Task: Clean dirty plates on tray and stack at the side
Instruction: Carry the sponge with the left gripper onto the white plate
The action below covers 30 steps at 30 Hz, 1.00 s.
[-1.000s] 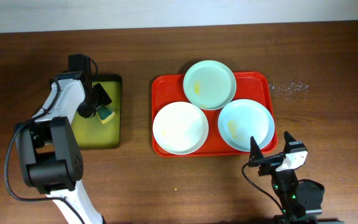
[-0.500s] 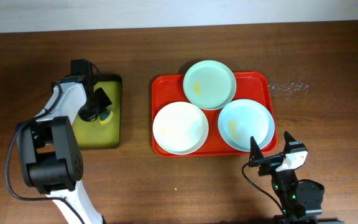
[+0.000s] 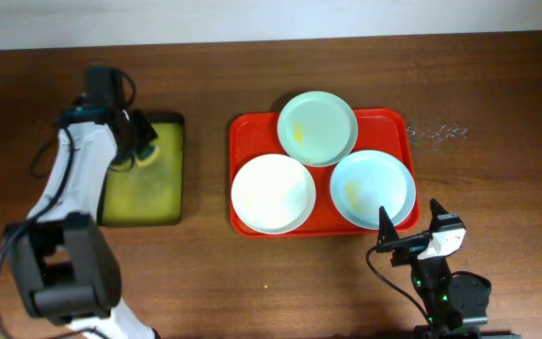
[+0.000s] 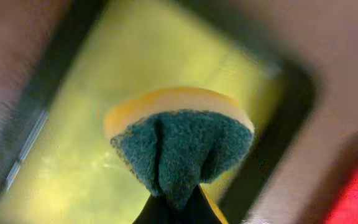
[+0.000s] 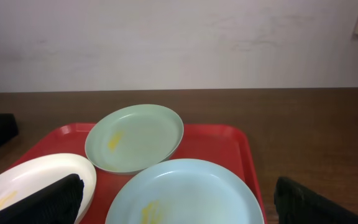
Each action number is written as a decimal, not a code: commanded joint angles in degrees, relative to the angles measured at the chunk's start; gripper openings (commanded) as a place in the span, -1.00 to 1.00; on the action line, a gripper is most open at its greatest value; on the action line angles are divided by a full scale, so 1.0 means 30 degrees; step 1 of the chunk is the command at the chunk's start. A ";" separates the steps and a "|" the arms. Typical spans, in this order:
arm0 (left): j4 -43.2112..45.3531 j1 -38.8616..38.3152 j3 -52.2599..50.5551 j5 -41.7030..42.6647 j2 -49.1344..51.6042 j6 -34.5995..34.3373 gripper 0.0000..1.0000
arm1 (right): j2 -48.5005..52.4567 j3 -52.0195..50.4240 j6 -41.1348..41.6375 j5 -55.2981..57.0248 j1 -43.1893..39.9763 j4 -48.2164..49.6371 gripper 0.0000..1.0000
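The red tray (image 3: 395, 126) holds three plates: a white one (image 3: 272, 193) at front left, a mint one (image 3: 317, 128) at the back and a pale blue one (image 3: 373, 188) at front right. Yellowish smears show on the mint plate (image 5: 134, 138) and the blue plate (image 5: 185, 190). My left gripper (image 4: 179, 204) is shut on a green-and-yellow sponge (image 4: 179, 140), held above the small yellow tray (image 3: 149, 193). My right gripper (image 3: 409, 218) stands open just in front of the red tray's front right corner. The blue plate lies between and beyond its fingers (image 5: 48, 202).
The black-rimmed yellow tray sits left of the red tray with a strip of bare wood between them. A wall runs along the table's far edge. Faint marks or droplets (image 3: 436, 132) lie on the wood right of the red tray.
My left gripper has shut on the sponge and carried it up and toward the far left of the yellow tray. The right arm and the plates have not moved.
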 commanded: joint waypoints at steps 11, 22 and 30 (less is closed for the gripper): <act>-0.3381 -0.2106 0.0685 0.2215 -0.2987 0.1319 -1.00 | -0.0124 -0.0117 0.0073 0.0160 0.0175 -0.0080 0.97; 0.0729 -1.1468 -0.2834 0.3162 -0.1049 0.1290 -1.00 | -0.0124 -0.0117 0.0073 0.0160 0.0175 -0.0080 0.97; 0.4357 -1.2808 -0.2820 0.1282 0.2317 0.0597 -0.47 | -0.0131 -0.0117 0.0073 0.0160 0.0175 -0.0080 0.97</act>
